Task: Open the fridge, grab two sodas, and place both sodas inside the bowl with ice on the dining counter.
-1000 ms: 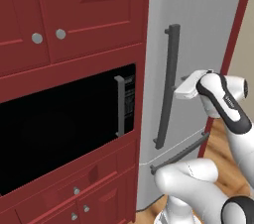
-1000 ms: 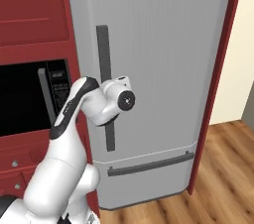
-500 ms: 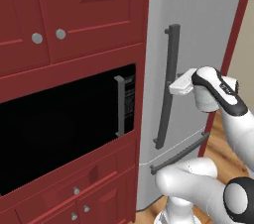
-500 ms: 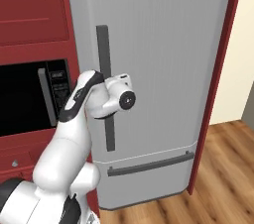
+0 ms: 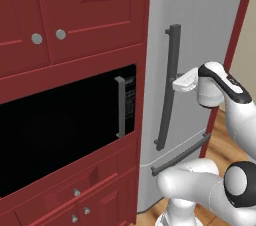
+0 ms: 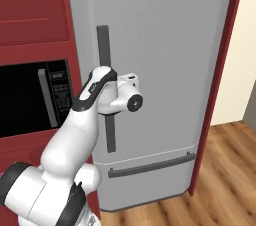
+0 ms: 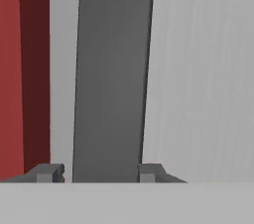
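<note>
Already close by a sec ago, the gripper [image 7: 101, 172] is now right on the long vertical handle [image 5: 169, 85], about mid-height. In the hand view the two dark fingertips [image 7: 47, 172] sit at either edge of the dark-grey bar, one per side, bar running straight up between them; a gap shows beside the left one, so jaws still open around the handle. In the left base view the white hand [image 5: 186, 80] meets the bar from the right; in the right base view the wrist [image 6: 127, 97] covers the bar's middle, w/ handle showing above and below it.

Arm has shifted only slightly vs. the earlier frames. Base views otherwise same framing, so base hasn't driven.

Fridge door shut, flush w/ the red cabinet side; lower drawer handle [image 6: 150, 165] also flush. Black microwave [image 5: 60, 130] is left of the fridge, set in red cabinets [image 5: 75, 15]. Wood floor [image 6: 225, 170] is at lower right.
</note>
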### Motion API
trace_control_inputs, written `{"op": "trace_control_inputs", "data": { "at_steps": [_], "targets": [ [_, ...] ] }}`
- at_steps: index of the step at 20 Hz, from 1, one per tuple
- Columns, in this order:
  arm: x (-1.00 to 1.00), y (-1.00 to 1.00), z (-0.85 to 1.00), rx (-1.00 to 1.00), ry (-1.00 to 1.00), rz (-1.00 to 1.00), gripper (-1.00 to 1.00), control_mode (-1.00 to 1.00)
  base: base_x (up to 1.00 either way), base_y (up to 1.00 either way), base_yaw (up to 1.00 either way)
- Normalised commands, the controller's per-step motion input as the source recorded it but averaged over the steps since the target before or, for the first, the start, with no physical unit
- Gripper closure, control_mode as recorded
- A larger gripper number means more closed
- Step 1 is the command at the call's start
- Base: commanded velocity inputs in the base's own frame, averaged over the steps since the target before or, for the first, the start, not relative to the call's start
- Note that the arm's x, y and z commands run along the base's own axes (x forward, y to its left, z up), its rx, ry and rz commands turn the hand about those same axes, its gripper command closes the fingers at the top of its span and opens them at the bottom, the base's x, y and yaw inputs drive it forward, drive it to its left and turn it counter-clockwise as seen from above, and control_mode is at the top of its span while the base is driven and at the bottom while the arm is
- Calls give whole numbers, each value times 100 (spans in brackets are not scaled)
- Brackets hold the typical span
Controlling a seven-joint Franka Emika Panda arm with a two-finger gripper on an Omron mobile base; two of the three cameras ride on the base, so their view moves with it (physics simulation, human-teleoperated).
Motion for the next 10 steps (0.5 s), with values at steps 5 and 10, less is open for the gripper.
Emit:
{"op": "trace_control_inputs", "data": {
  "at_steps": [5,10],
  "targets": [
    [4,20,-8,0,-6,0,-100,-100,0,0,0],
    [-8,35,-2,-1,-7,0,-100,-100,0,0,0]
  ]
}}
